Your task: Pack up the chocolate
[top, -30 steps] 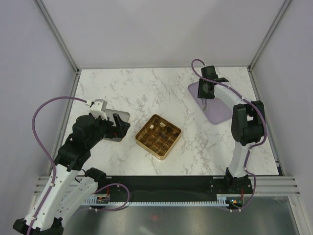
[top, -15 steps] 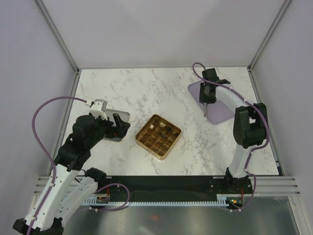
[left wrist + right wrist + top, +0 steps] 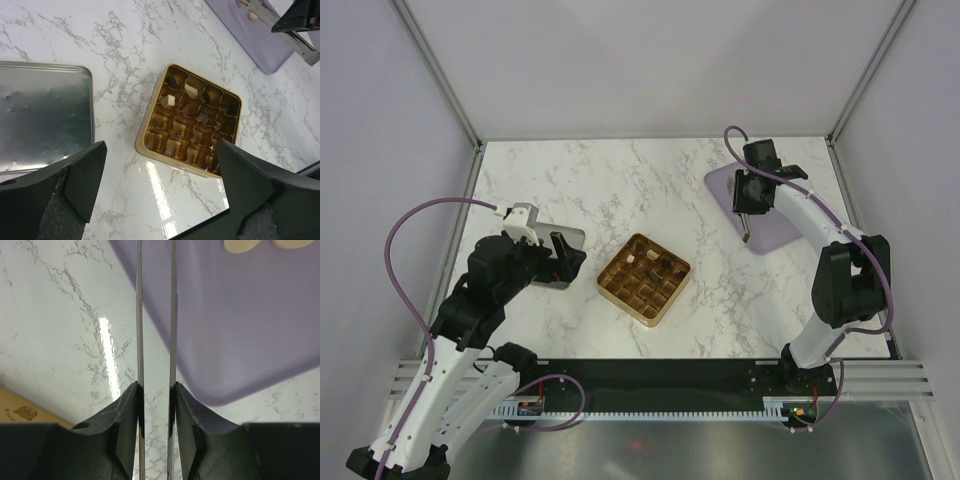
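The chocolate shows as a few cream (image 3: pixel 168 101) and dark (image 3: pixel 172 81) pieces in the far cells of the gold grid tray (image 3: pixel 620 290), and as two cream pieces (image 3: pixel 242 246) on a purple mat (image 3: pixel 775 235). My right gripper (image 3: pixel 741 212) hangs over the mat's near-left edge. Its thin blades (image 3: pixel 138 315) stand a narrow gap apart with a piece of chocolate held at their tips, well short of the cream pieces. My left gripper (image 3: pixel 160 192) stands wide open to the left of the tray.
A silver tin (image 3: pixel 42 115) lies left of the tray, under my left wrist. A yellow edge with a small bear print (image 3: pixel 22 412) shows at the lower left of the right wrist view. Grey walls and frame posts bound the marble table (image 3: pixel 620 190).
My right gripper has risen and shifted toward the near edge of the purple mat, and its blades have drawn closer together. The left arm and the tray have not moved.
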